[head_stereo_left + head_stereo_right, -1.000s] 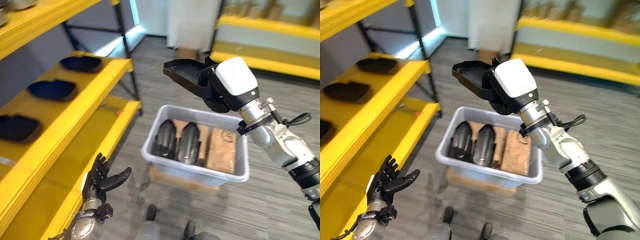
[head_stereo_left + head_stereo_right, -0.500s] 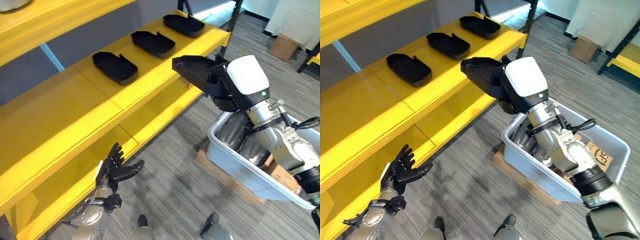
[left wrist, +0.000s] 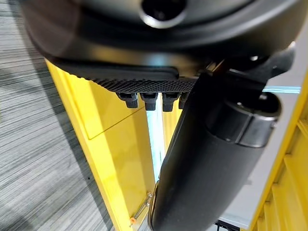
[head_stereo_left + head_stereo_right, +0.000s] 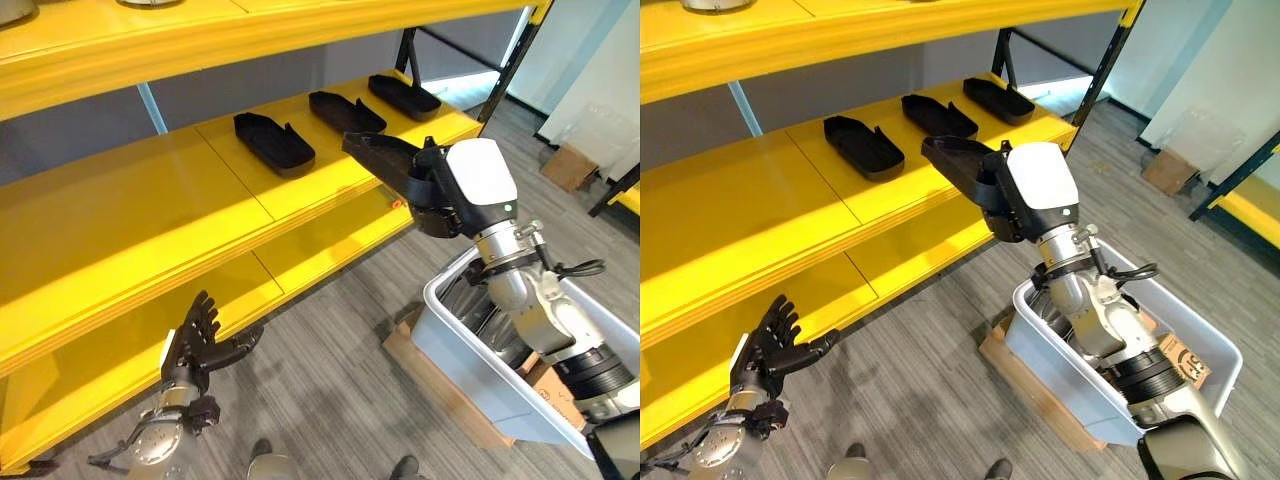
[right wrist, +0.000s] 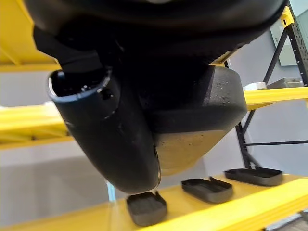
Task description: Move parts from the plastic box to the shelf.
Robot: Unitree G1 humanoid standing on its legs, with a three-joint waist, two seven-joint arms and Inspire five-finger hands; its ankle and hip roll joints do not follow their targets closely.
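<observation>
The shelf [image 4: 150,215] is a rack of smooth, glossy yellow boards on dark metal posts, and on its middle board three matt black moulded parts lie in a row: shallow, elongated trays with raised rims, the nearest part [image 4: 274,144], the middle part [image 4: 346,111] and the far part [image 4: 404,96], each a little apart from the next. A fourth black part [image 4: 958,160] of the same tray shape is clamped in the right hand [image 4: 1002,192], whose dark fingers curl round its near end beneath a white back cover; the part juts out past the front edge of the middle board, just in front of the nearest and middle parts, raised off the board. In the right wrist view the same part [image 5: 202,110] shows a grainy, speckled black skin, with the three laid parts beyond it on the shelf. The plastic box [image 4: 480,370] is a pale grey, smooth-walled tub standing on a flat brown cardboard sheet [image 4: 440,392] on the grey striped floor, beside the shelf's lower board; dark parts show inside it behind the right arm. The left hand [image 4: 200,340] hangs low by the front edge of the shelf's lower board, fingers spread and straight, holding nothing.
</observation>
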